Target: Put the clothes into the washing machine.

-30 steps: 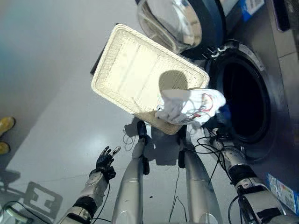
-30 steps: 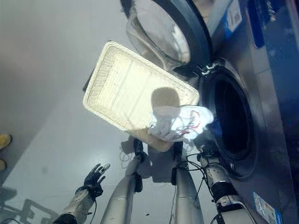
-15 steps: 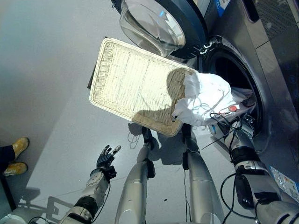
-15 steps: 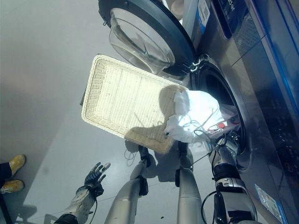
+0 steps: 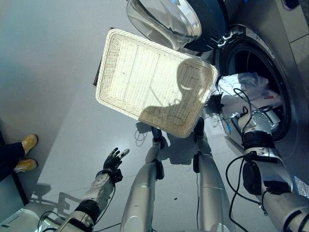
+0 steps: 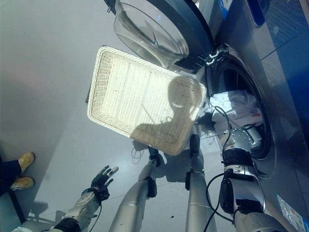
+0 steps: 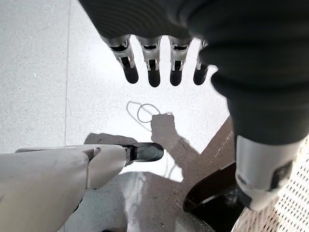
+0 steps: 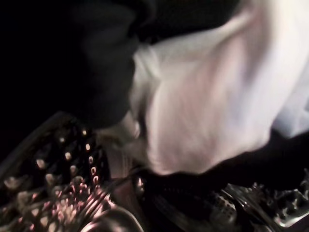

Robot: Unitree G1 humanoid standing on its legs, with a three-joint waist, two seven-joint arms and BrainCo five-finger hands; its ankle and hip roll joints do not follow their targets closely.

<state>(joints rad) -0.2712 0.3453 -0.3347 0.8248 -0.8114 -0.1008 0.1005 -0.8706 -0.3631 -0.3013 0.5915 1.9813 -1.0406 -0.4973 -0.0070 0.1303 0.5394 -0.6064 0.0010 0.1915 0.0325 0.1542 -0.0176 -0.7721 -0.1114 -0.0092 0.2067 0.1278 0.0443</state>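
A white garment (image 5: 244, 87) lies bunched inside the washing machine's round opening (image 5: 270, 63). My right arm reaches into that opening, and the right hand (image 8: 108, 72) is in the drum up against the garment (image 8: 203, 111), with the perforated drum wall (image 8: 63, 164) below it. The white wicker basket (image 5: 145, 72) left of the machine has nothing in it. My left hand (image 5: 113, 159) hangs low over the grey floor, its fingers (image 7: 153, 72) straight and spread, holding nothing.
The machine's glass door (image 5: 164, 19) stands swung open above the basket's far side. A person's yellow shoes (image 5: 26, 145) and a dark trouser leg (image 5: 7, 157) are at the left edge. Grey floor (image 5: 53, 72) stretches left of the basket.
My right hand has carried the white garment from the basket's near corner into the drum. The camera has shifted. My left hand has stayed put.
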